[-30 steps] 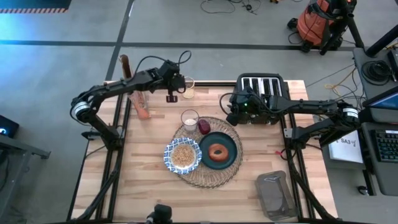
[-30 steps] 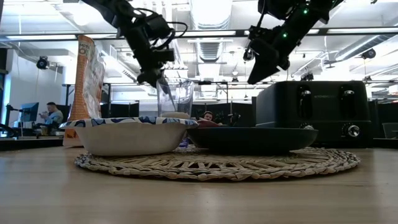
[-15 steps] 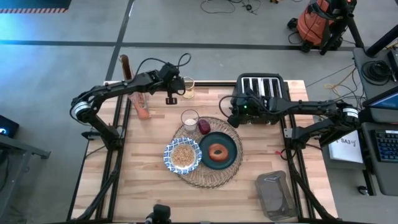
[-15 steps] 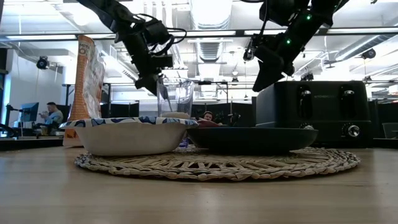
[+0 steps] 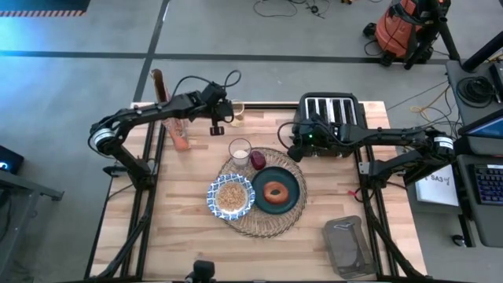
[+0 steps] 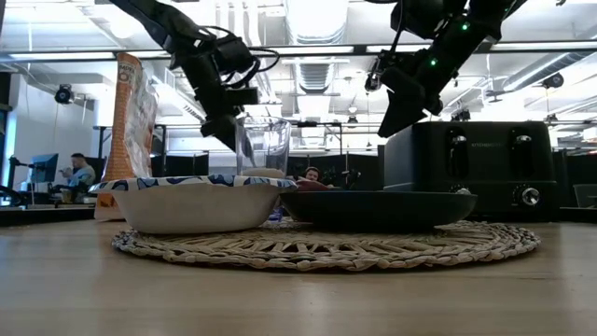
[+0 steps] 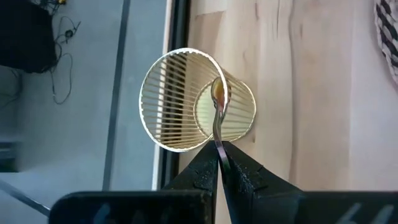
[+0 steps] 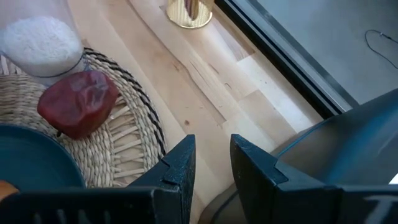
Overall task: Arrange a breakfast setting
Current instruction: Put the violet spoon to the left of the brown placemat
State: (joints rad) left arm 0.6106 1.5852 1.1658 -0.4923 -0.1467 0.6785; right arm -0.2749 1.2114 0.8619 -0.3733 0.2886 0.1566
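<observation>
Spoon (image 7: 217, 115) is hanging from my left tool (image 7: 221, 163), pinched tight, its bowl inside the ribbed cup (image 7: 186, 102) at the counter's (image 5: 196, 236) far edge. My right tool (image 8: 210, 163) is idling half-open, empty, by the toaster (image 5: 330, 110).

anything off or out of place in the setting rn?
Nothing spilled or damaged. Only gap: the spoon isn't on the placemat yet. The left gripper holds it, shut, bowl end inside the ribbed cup at the table's far edge. Right gripper hangs empty by the toaster.
</observation>
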